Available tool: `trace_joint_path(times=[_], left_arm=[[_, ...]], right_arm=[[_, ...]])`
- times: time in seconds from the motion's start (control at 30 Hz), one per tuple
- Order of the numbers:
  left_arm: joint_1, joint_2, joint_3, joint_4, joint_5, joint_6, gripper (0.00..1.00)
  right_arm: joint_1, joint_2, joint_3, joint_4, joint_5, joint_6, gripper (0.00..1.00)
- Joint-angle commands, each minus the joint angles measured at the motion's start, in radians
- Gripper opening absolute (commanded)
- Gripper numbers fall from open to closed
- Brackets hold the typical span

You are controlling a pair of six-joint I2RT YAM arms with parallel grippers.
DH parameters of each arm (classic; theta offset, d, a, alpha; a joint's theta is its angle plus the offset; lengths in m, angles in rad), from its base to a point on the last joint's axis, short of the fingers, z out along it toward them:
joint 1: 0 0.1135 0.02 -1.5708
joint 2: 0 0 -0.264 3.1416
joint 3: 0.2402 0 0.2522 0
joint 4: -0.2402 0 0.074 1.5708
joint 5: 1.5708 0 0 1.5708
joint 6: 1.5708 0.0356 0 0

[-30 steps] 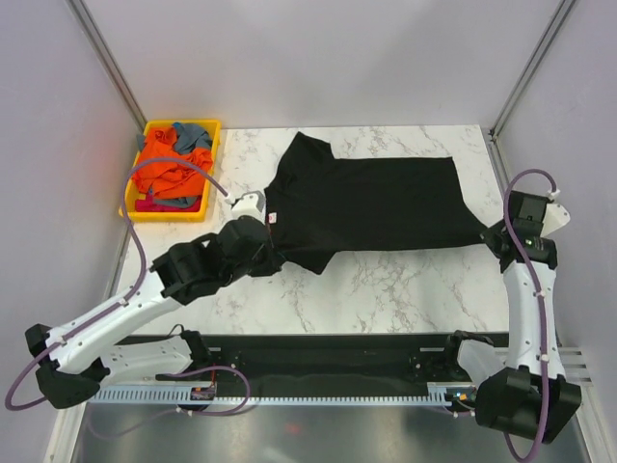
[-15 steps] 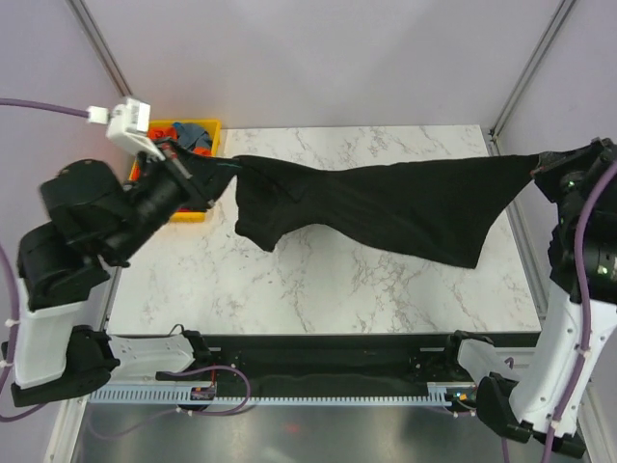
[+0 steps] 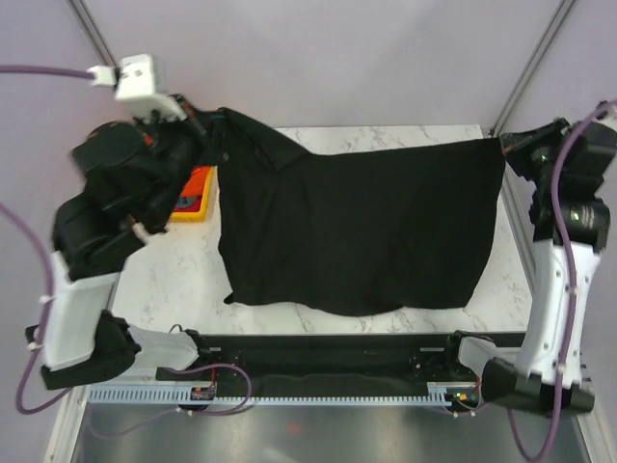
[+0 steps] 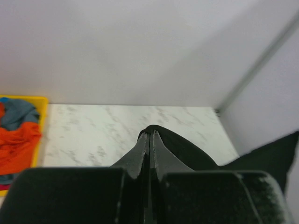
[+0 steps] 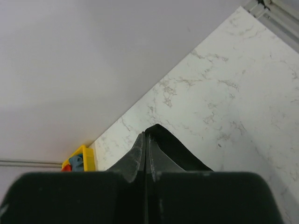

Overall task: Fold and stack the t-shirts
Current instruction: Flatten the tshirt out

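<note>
Above the marble table (image 3: 174, 275), you have the black t-shirt (image 3: 357, 227) hanging spread out between both arms, its lower hem close to the table's near edge. Your left gripper (image 3: 205, 123) is clenched on the shirt's far left corner, by the collar, and your right gripper (image 3: 505, 147) is clamped on its far right corner. Beside your left arm, the yellow tray (image 3: 193, 216) holds the orange t-shirt (image 4: 16, 140) and the grey-blue t-shirt (image 4: 18, 112), bunched together.
</note>
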Motion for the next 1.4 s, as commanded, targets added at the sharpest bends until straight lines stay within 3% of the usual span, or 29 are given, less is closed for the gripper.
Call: trace_joint_path(times=[0.0, 0.03, 0.07, 0.13, 0.23, 0.3, 0.4, 0.43, 0.57, 0.6, 0.7, 0.8, 0.93, 1.07, 1.17, 1.23, 1.37], left_arm=[[0.216, 0.178, 0.028, 0.107, -0.013, 0.092, 0.02], [0.290, 0.207, 0.042, 0.098, 0.193, 0.044, 0.02], [0.420, 0.237, 0.050, 0.100, 0.283, 0.001, 0.02], [0.555, 0.368, 0.114, 0.100, 0.455, -0.082, 0.02], [0.671, 0.575, 0.300, 0.106, 0.580, -0.136, 0.02], [0.702, 0.653, 0.442, 0.130, 0.588, -0.149, 0.02], [0.748, 0.600, 0.425, 0.291, 0.635, -0.149, 0.02], [0.751, 0.579, 0.403, 0.326, 0.646, -0.143, 0.02], [0.746, 0.444, 0.222, 0.423, 0.740, -0.179, 0.02], [0.742, 0.411, 0.176, 0.448, 0.763, -0.176, 0.02], [0.706, 0.255, -0.049, 0.487, 0.772, -0.159, 0.02], [0.651, 0.073, -0.325, 0.503, 0.731, -0.162, 0.02], [0.594, -0.180, -0.832, 0.508, 0.689, -0.265, 0.02], [0.558, -0.375, -1.242, 0.554, 0.740, -0.339, 0.02], [0.539, -0.429, -1.372, 0.541, 0.744, -0.392, 0.02], [0.515, -0.477, -1.476, 0.540, 0.741, -0.422, 0.02], [0.498, -0.523, -1.587, 0.522, 0.734, -0.471, 0.02]], right_arm=[[0.043, 0.201, -0.017, 0.267, 0.030, 0.040, 0.00], [0.058, 0.248, 0.040, 0.267, 0.046, 0.036, 0.00], [0.078, 0.294, 0.070, 0.290, 0.051, 0.033, 0.00], [0.109, 0.451, 0.213, 0.289, 0.063, 0.023, 0.00], [0.126, 0.665, 0.488, 0.243, 0.082, -0.023, 0.00], [0.129, 0.799, 0.722, 0.197, 0.106, -0.078, 0.00], [0.126, 0.879, 0.915, 0.126, 0.157, -0.122, 0.00], [0.123, 0.868, 0.906, 0.129, 0.177, -0.122, 0.00], [0.123, 0.664, 0.648, 0.221, 0.209, -0.135, 0.00], [0.122, 0.619, 0.494, 0.253, 0.218, -0.135, 0.00], [0.123, 0.481, 0.268, 0.313, 0.263, -0.148, 0.00], [0.123, 0.388, 0.065, 0.330, 0.270, -0.155, 0.00], [0.123, 0.241, -0.222, 0.335, 0.326, -0.120, 0.00], [0.123, 0.116, -0.496, 0.301, 0.330, -0.106, 0.00], [0.123, 0.053, -0.656, 0.254, 0.382, -0.036, 0.00], [0.123, -0.004, -0.715, 0.153, 0.527, 0.018, 0.00], [0.123, -0.090, -0.864, 0.146, 0.609, 0.095, 0.00]])
